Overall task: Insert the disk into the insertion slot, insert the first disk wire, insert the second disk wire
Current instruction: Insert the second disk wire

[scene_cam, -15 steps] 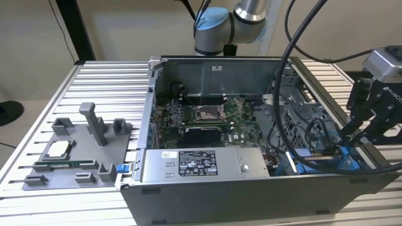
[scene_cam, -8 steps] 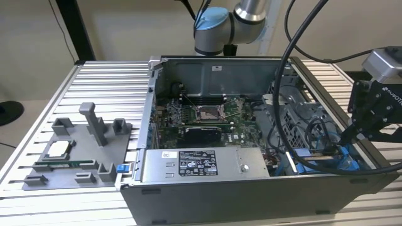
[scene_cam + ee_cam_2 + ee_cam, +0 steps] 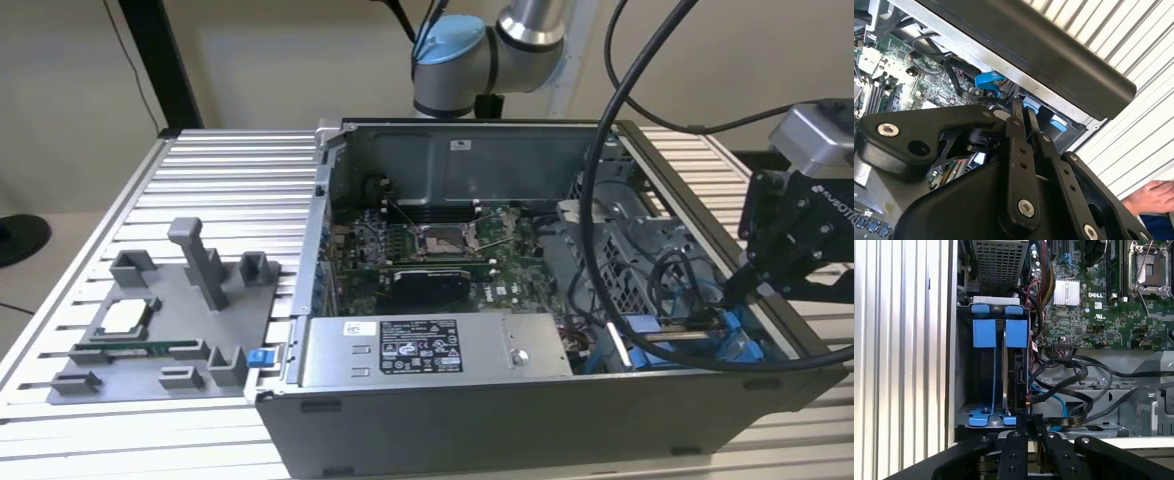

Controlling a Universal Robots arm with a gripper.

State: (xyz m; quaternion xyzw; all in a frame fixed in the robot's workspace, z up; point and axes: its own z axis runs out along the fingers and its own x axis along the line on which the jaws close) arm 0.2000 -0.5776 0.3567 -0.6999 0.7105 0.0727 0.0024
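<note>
— Claw [image 3: 1030, 422] first: how does it stand?
— Its fingers [image 3: 1015, 445] are close together in both wrist views, and I can make out nothing between them. The tips hang just at the open end of the insertion slot [image 3: 963, 370].
— And the disk?
— The disk [image 3: 1019, 375] stands edge-on inside the slot beside the blue tabs [image 3: 988, 333]. It looks seated, with its connector end facing the cables.
— How would it handle?
— I'd judge it stiff, dense and shy of knocks, so take it by its edges, never the connector. The wires are the opposite: a limp blue cable [image 3: 1056, 400] and black cables [image 3: 1074, 367] lie just beside the disk. Grip those at the hard plug, not the cord. Whether any is plugged in I cannot tell.
— Room to move?
— Tight. The case wall [image 3: 952, 340] shuts one side, with the slatted counter [image 3: 899, 360] beyond it, and the cable tangle crowds the other. The free path runs along the slot's own line. A person's hand [image 3: 1149, 197] is outside the case.
</note>
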